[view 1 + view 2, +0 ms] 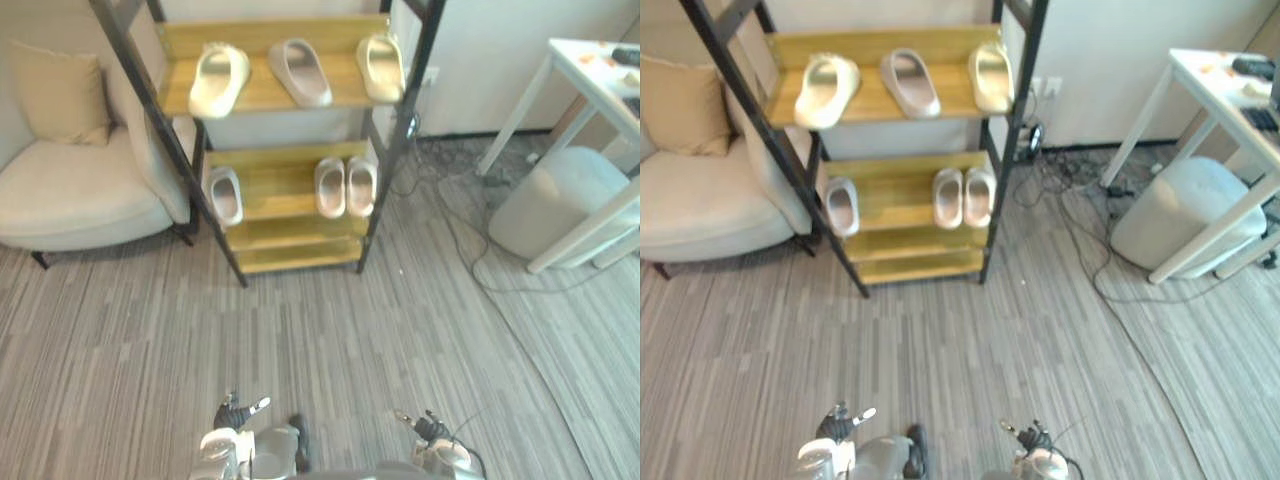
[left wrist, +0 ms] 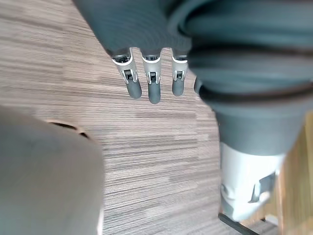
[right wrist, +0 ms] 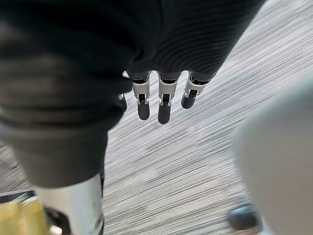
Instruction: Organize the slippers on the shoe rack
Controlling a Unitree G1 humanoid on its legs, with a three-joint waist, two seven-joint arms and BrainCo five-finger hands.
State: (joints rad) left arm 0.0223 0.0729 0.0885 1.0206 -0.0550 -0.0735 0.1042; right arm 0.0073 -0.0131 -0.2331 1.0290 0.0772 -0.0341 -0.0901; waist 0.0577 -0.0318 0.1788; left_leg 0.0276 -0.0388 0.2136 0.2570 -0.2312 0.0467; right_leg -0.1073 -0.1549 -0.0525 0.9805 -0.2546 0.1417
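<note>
Left eye view: the rack (image 1: 268,96) stands ahead against the wall, well apart from both hands. The upper shelf carries three slippers: left slipper (image 1: 220,78) and middle slipper (image 1: 300,70), each skewed a different way, and right slipper (image 1: 381,66), nearly straight. The lower shelf carries a lone slipper (image 1: 224,194) at its left end and a pair (image 1: 345,186) set side by side at its right. The left hand (image 1: 235,414) and right hand (image 1: 430,428) hang low over the carpet (image 1: 330,340).

Right eye view: same layout; all six slippers sit on the rack.

Left wrist view: fingers (image 2: 153,90) straight, slightly apart, holding nothing.

Right wrist view: fingers (image 3: 164,104) straight, slightly apart, holding nothing.

Status, as a judgement: only the lower pair looks finished. Remaining work: straighten the upper three and match the lone slipper with its mate. The robot must close on the rack first.
</note>
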